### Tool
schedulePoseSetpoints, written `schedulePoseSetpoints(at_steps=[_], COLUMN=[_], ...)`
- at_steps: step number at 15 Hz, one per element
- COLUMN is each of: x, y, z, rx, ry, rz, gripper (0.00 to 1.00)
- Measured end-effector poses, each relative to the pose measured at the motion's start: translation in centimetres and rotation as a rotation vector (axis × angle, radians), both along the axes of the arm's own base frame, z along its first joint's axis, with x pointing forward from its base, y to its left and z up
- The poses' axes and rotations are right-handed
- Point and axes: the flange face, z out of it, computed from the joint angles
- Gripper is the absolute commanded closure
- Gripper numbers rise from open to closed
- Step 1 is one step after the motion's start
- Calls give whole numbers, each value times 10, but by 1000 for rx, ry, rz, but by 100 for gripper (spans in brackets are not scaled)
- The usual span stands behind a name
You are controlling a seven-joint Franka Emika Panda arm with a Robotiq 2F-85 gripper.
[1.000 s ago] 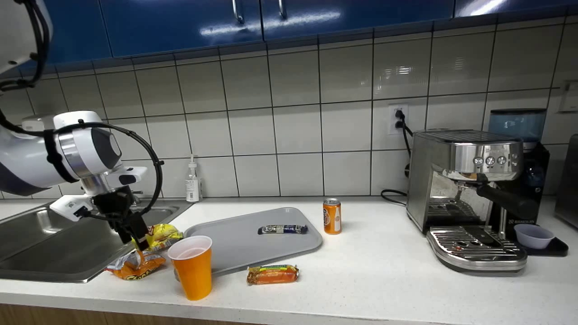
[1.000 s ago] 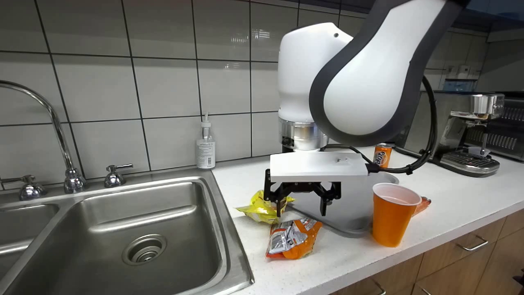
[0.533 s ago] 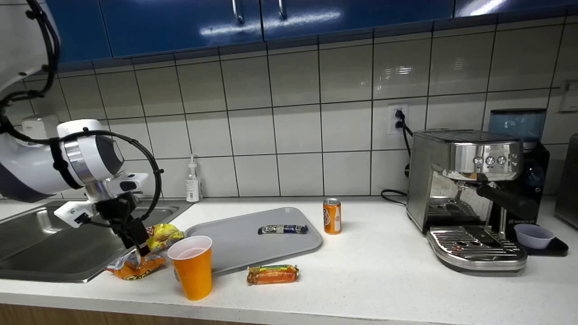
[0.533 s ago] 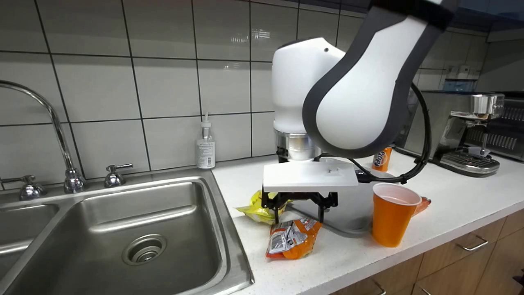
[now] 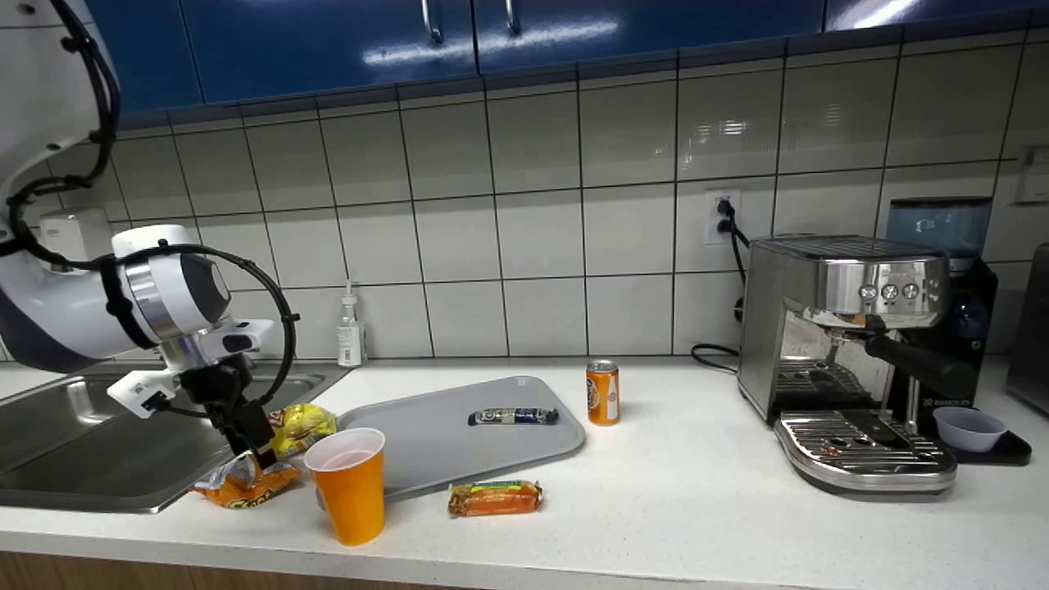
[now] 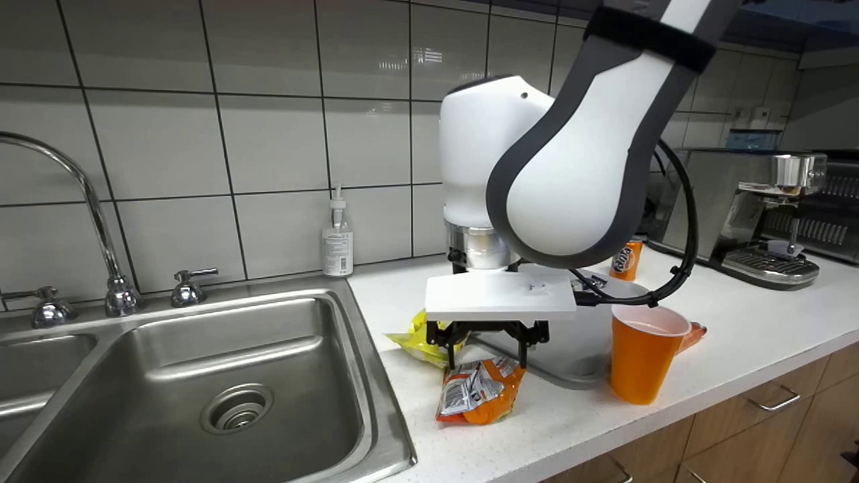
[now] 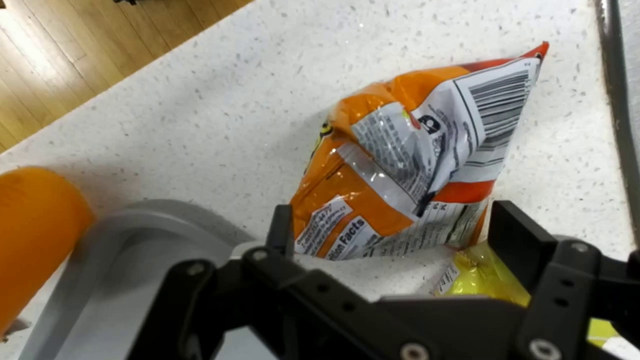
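Note:
My gripper (image 7: 397, 225) stands open just above a crumpled orange snack packet (image 7: 400, 165), its fingers apart near the packet's two sides. Nothing is gripped. In an exterior view the black fingertips hang at the top of the orange packet (image 6: 480, 399); whether they touch it I cannot tell. A yellow packet (image 7: 482, 275) lies right beside it, partly behind one finger in the wrist view. In an exterior view the gripper (image 5: 264, 460) comes down between the orange packet (image 5: 246, 487) and the yellow packet (image 5: 301, 428).
An orange cup (image 5: 352, 492) stands upright by the corner of a grey tray (image 5: 426, 438). On the tray lies a dark blue bar (image 5: 513, 416); an orange-wrapped bar (image 5: 495, 498) lies in front. A can (image 5: 602, 393), a coffee machine (image 5: 844, 279) and a sink (image 6: 379, 382) are around.
The arm has come down, bringing the open gripper from above to the level of the orange packet's top. The yellow packet seems to have shifted slightly. Cup, tray and bars have stayed put.

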Motion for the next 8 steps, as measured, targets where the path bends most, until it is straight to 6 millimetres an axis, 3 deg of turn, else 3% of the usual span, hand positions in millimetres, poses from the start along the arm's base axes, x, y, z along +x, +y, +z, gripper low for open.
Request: schedulePoseSetpoints(at_steps=[8], x=[6], y=[0], z=[-4], rx=[-5], ry=[-1], rz=[-4], gripper=[0])
